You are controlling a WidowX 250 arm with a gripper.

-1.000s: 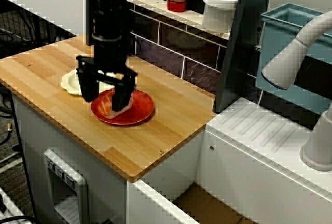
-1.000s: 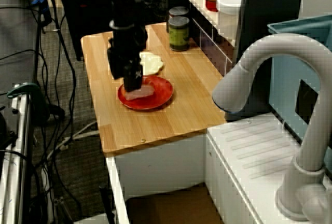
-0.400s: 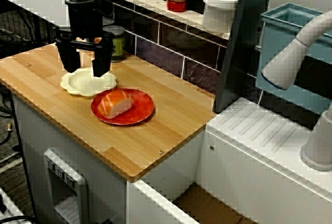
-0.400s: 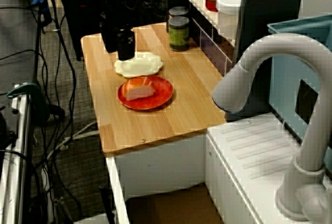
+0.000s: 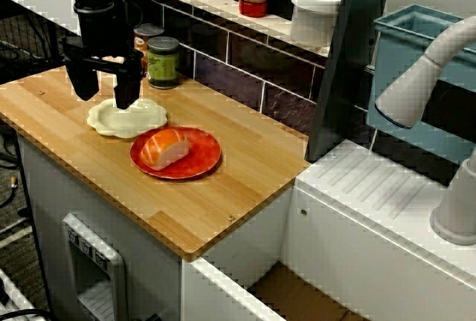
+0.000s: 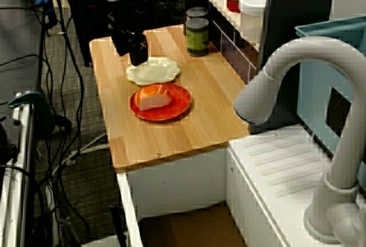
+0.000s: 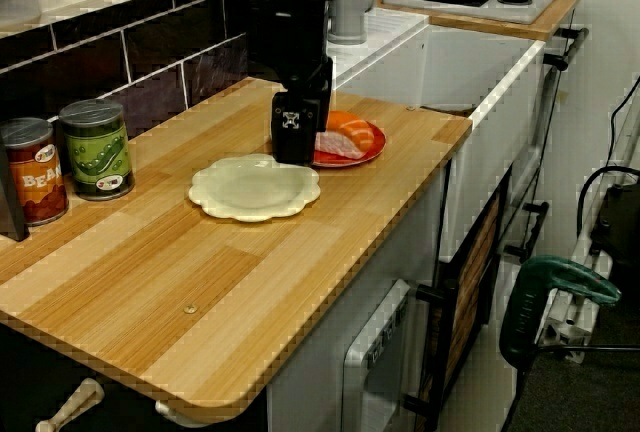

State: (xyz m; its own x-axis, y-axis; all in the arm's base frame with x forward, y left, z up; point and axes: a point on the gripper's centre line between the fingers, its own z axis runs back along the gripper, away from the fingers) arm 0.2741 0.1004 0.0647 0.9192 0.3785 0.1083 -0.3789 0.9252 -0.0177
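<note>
In the low view along the counter, the black gripper (image 7: 300,130) stands side-on, so its gap cannot be seen there, and it hides the near end of the salmon-topped sushi piece (image 7: 346,139). The arm's upper part is cut off in every view. The view across the counter shows the gripper (image 5: 104,87) with jaws apart and empty, hanging over the far edge of the cream scalloped plate (image 5: 149,119). A second ago it straddled the sushi. The sushi (image 5: 165,148) lies on the round red plate (image 5: 199,160), its long axis running from the counter's front edge toward the tiled wall.
</note>
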